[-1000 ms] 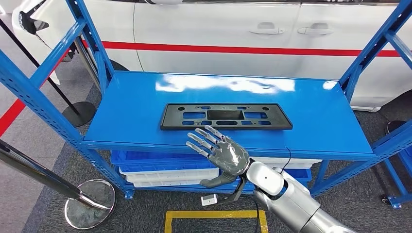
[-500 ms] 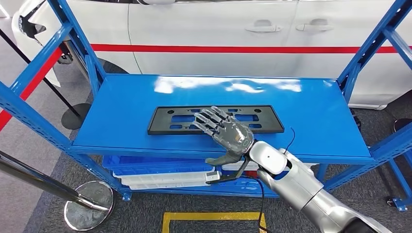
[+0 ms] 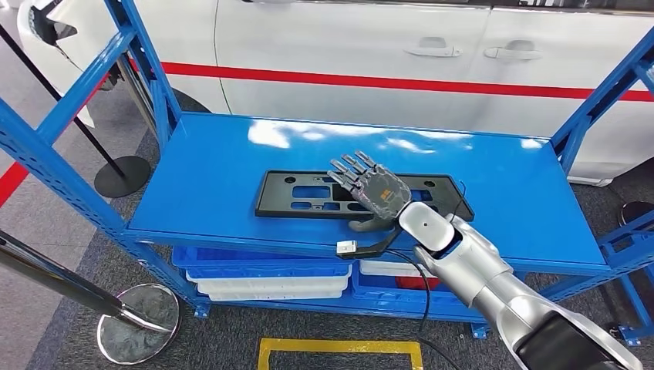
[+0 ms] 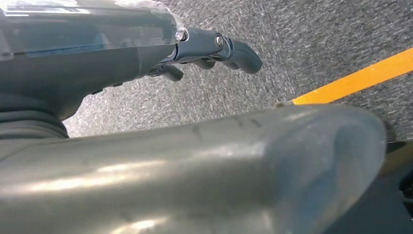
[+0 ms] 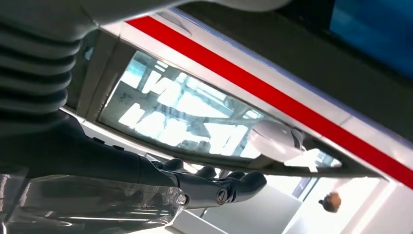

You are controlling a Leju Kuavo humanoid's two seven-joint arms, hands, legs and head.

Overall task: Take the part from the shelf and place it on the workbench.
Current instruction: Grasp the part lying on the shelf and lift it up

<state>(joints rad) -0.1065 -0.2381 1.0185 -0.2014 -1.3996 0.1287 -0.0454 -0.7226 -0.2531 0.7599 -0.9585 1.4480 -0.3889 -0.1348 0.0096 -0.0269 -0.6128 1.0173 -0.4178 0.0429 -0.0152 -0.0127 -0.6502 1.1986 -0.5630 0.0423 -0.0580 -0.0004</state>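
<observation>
The part (image 3: 301, 193) is a flat black plastic plate with several cut-outs. It lies lengthwise on the blue shelf board (image 3: 216, 154). My right hand (image 3: 375, 194) is stretched out over the plate's right half, fingers (image 3: 348, 168) spread and pointing away from me. Its thumb (image 3: 366, 226) sits at the plate's near edge, and the hand holds nothing. In the right wrist view the same hand (image 5: 214, 187) reaches out with straight fingers. My left hand (image 4: 122, 58) hangs above the grey floor, its dark fingers (image 4: 224, 46) holding nothing.
Blue uprights (image 3: 46, 154) frame the shelf on both sides. White and blue bins (image 3: 262, 277) fill the lower level. A white car with a red stripe (image 3: 347, 46) stands behind. A stanchion base (image 3: 135, 331) and yellow floor tape (image 3: 339, 345) lie in front.
My right hand has moved forward from in front of the shelf edge to over the black plate. The head camera has shifted a little.
</observation>
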